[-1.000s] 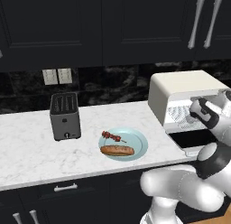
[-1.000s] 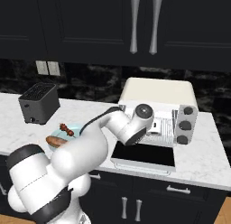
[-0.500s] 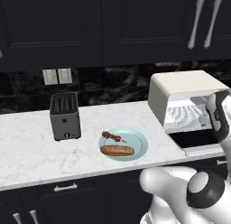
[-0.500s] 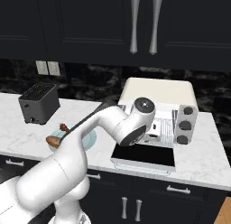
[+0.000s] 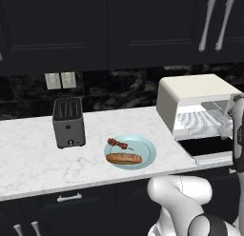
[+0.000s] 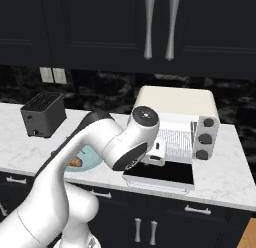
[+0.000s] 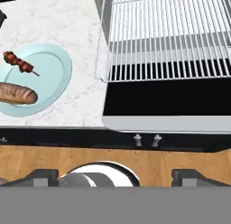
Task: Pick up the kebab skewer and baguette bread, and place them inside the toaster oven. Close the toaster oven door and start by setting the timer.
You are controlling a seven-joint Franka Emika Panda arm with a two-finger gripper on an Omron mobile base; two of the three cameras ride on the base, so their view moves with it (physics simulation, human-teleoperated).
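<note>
The kebab skewer (image 5: 119,144) (image 7: 20,63) and the baguette bread (image 5: 124,158) (image 7: 16,93) lie side by side on a pale blue plate (image 5: 145,152) (image 7: 54,69). To its right stands the cream toaster oven (image 5: 190,92) (image 6: 172,99). The toaster oven door (image 5: 209,147) (image 6: 162,174) (image 7: 167,101) lies folded down flat, and the wire rack (image 7: 171,38) is bare. My gripper (image 7: 115,175) hovers above the door's front edge, right of the plate. It is open, with nothing between its fingers.
A dark grey slot toaster (image 5: 69,122) (image 6: 44,114) stands on the white marble counter (image 5: 28,159) left of the plate. Three knobs (image 6: 205,139) sit on the oven's right side. Dark cabinets hang above, and drawers run below the counter edge.
My hand has drawn back from the oven's front, toward the right edge of the left base view. The jaws have spread wider. Plate, food and folded-down door have not moved.
</note>
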